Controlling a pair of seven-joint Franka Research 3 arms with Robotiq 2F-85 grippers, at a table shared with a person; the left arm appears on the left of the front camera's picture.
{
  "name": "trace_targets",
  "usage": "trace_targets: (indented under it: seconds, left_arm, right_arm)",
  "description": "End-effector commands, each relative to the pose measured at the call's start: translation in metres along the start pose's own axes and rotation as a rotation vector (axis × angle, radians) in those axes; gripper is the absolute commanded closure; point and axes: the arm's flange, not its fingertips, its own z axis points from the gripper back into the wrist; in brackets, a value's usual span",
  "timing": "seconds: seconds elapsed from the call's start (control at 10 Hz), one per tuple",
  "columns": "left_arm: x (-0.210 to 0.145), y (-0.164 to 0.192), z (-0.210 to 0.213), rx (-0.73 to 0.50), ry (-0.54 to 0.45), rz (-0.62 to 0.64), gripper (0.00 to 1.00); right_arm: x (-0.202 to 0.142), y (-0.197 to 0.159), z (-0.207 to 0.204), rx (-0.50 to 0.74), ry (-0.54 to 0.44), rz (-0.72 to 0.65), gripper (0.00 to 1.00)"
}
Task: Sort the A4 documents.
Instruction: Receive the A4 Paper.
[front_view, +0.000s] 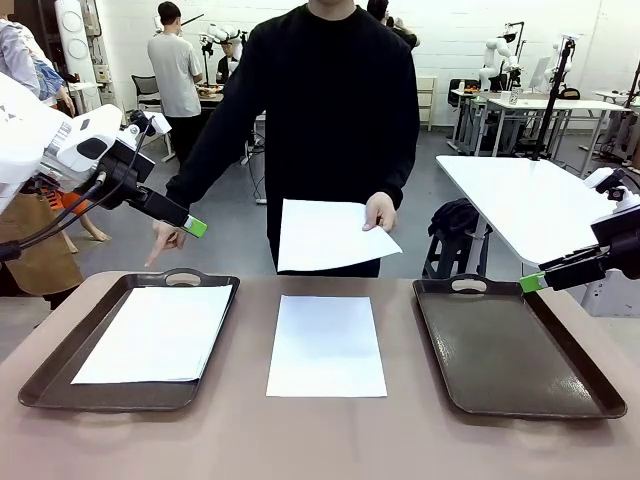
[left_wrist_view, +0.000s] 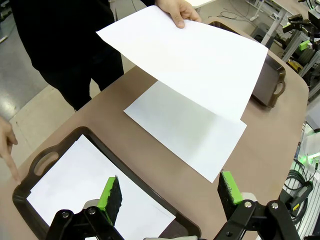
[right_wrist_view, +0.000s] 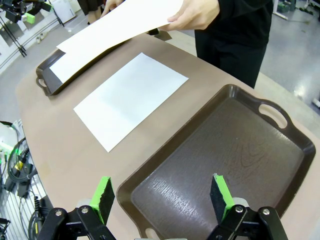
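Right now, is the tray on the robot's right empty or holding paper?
Empty: the right tray shows a bare dark floor from rim to rim, with nothing lying in it.

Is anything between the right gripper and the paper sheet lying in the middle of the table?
Nothing visible. The open right gripper hovers over the dark right tray; the middle sheet lies flat beside that tray. The person holds another sheet above the far edge.

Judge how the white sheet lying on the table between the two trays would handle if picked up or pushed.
Probably floppy and light: the held sheet curves from the person's hand gripping one corner. The middle sheet lies flush on the table, so the fingers would likely find no edge to pinch. Pushed, it would probably slide.
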Motion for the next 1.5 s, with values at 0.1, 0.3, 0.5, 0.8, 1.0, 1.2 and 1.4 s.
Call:
trace_targets:
  seconds: [0.1, 0.3, 0.5, 0.8, 1.0, 1.2, 1.4]
  left_arm:
    - [-0.001, 0.002, 0.001, -0.013, -0.010, -0.009, 0.00]
    - [0.000, 0.000, 0.000, 0.000, 0.000, 0.000, 0.00]
    - [0.000, 0.015, -0.009, -0.083, -0.093, 0.116, 0.00]
    - [0.004, 0.055, -0.036, -0.157, -0.165, 0.382, 0.00]
    - [0.007, 0.083, -0.077, -0.178, -0.141, 0.567, 0.00]
    - [0.014, 0.094, -0.117, -0.318, -0.141, 0.666, 0.00]
    - [0.021, 0.099, -0.152, -0.411, -0.147, 0.708, 0.00]
  right_arm:
    - [0.000, -0.004, -0.004, 0.016, -0.025, 0.007, 0.00]
    - [0.000, -0.004, -0.004, 0.016, -0.025, 0.007, 0.00]
    - [0.000, -0.004, -0.004, 0.016, -0.025, 0.007, 0.00]
    - [0.000, -0.004, -0.004, 0.016, -0.025, 0.007, 0.00]
    - [0.000, -0.004, -0.004, 0.016, -0.025, 0.007, 0.00]
    - [0.000, -0.004, -0.004, 0.016, -0.025, 0.007, 0.00]
    - [0.000, -0.004, -0.004, 0.016, -0.025, 0.007, 0.00]
